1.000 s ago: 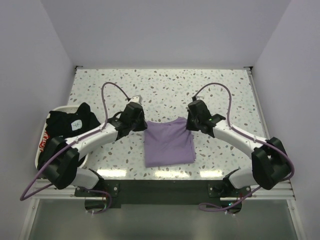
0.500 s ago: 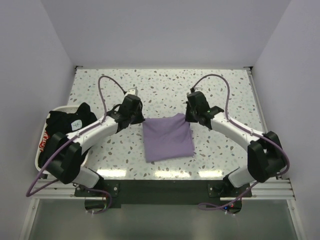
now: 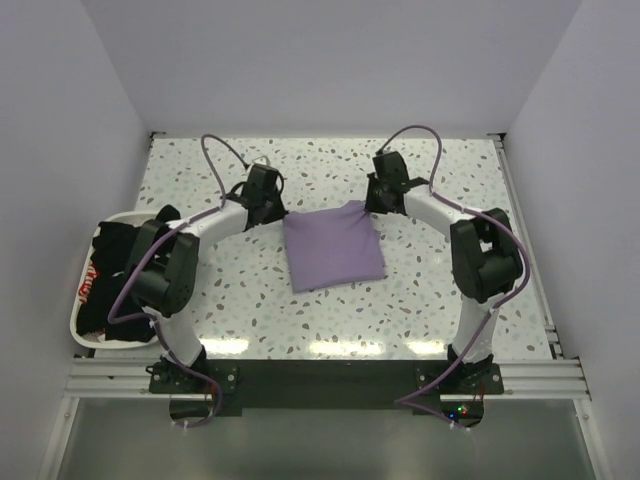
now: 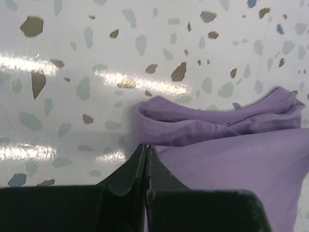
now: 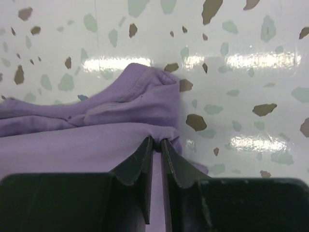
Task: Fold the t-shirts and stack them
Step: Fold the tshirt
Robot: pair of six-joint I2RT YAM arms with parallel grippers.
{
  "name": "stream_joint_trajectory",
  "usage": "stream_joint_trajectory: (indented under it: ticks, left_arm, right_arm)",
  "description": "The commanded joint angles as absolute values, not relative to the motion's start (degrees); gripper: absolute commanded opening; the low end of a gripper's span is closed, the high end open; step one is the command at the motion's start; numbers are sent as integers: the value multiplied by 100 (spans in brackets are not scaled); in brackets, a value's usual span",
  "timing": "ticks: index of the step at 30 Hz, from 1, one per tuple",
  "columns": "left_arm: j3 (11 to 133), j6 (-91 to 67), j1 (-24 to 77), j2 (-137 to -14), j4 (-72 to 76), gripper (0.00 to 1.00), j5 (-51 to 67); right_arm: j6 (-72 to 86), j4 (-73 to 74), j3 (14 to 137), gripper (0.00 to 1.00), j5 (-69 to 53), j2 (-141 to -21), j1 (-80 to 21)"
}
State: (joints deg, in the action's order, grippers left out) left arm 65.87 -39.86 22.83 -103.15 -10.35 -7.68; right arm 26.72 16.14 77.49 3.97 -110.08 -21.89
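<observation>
1 lavender t-shirt (image 3: 333, 252) pinched at 2 corners by left pincer (image 4: 146, 147), right pincer (image 5: 157, 140).

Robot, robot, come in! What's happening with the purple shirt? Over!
Left tool and right tool both shut on far corners of the purple shirt. Shirt folded, lying on table. Black shirts off left in tray, nothing blocking.

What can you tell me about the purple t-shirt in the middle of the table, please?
The lavender t-shirt is plain, soft-looking cloth, folded into a slightly skewed rectangle lying flat on the speckled table. Its far edge shows bunched, layered folds. The left gripper is shut on its far-left corner, the right gripper on its far-right corner; nothing else touches it.
</observation>
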Motion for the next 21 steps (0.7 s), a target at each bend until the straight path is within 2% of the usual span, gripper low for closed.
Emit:
stream_joint_trajectory:
  ticks: [1, 2, 3, 5, 6, 9, 11, 14, 17, 18, 21]
  left_arm:
    - [7163, -3876, 2188, -10467, -1028, 0, -817]
    - [7294, -3841, 2180, -10503, -1072, 1, -817]
    - [7330, -3815, 2180, -10520, -1098, 4, -817]
    - [7400, -3753, 2145, -10503, -1151, 25, -844]
    - [7426, -3727, 2118, -10451, -1160, 36, -844]
    - [7550, -3621, 2092, -10284, -1318, 45, -914]
    - [7602, -3604, 2083, -10196, -1397, 45, -914]
    - [7497, -3638, 2214, -10029, -1397, 37, -782]
    - [7322, -3709, 2522, -9975, -1248, 30, -782]
    - [7330, -3735, 2644, -10080, -1231, 26, -774]
    - [7496, -3797, 2716, -10431, -1291, 17, -712]
  right_arm:
    - [2426, 1643, 8296, 17, 422, -10969, -2066]
    - [2400, 1713, 8349, 34, 439, -10995, -2074]
    - [2365, 1827, 8463, 40, 448, -11013, -2074]
    - [2268, 1942, 8543, 51, 544, -10952, -2057]
    - [2250, 2012, 8569, 55, 580, -10908, -2065]
    - [2215, 2179, 8578, 57, 642, -10714, -2066]
    - [2206, 2162, 8482, 56, 450, -10583, -2074]
    - [2320, 1952, 8166, 54, 11, -10389, -2092]
    - [2399, 1767, 7998, 44, -298, -10450, -2145]
    - [2443, 1680, 7989, 37, -360, -10581, -2145]
    - [2478, 1652, 8138, 34, -561, -10853, -2144]
